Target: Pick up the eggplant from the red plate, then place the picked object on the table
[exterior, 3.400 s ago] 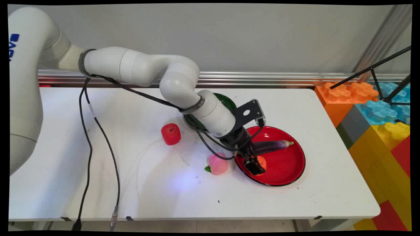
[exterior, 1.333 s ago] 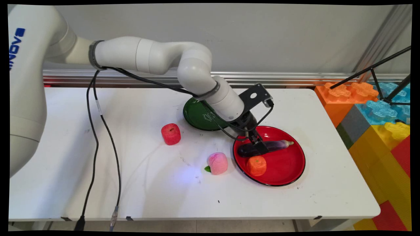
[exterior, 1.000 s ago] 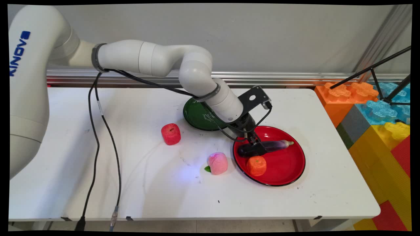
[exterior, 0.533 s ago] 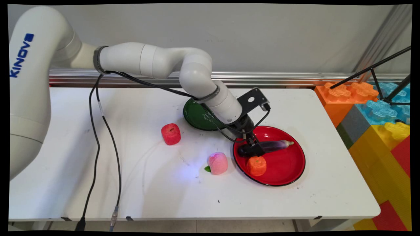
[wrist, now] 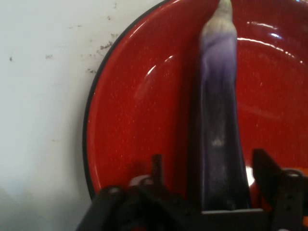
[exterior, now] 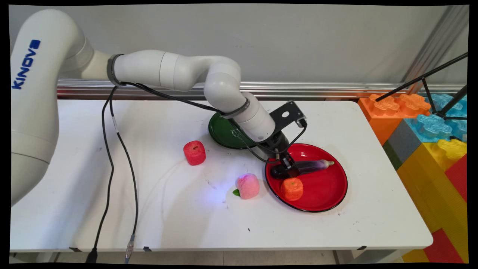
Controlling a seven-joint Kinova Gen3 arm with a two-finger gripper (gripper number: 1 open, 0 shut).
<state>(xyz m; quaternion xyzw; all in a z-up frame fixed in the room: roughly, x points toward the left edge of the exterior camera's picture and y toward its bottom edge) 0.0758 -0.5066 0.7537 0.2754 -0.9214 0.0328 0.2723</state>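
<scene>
A purple eggplant [exterior: 313,165] lies across the far half of the red plate [exterior: 332,200], stem end to the right. My gripper [exterior: 289,170] is low over its thick left end. In the hand view the gripper [wrist: 209,161] is open and straddles the eggplant [wrist: 219,110]: one finger [wrist: 156,166] stands off its left side with a gap, the other [wrist: 263,166] sits close to its right side. An orange fruit [exterior: 292,188] rests on the same plate, just in front of the gripper.
A green plate [exterior: 223,131] sits behind the wrist, partly hidden by it. A pink peach [exterior: 247,186] lies just left of the red plate and a red apple [exterior: 194,152] farther left. Big coloured blocks [exterior: 429,130] stand past the table's right end.
The gripper has left the orange fruit on the red plate, moved back to the eggplant and sunk lower around its thick end. The eggplant has not moved.
</scene>
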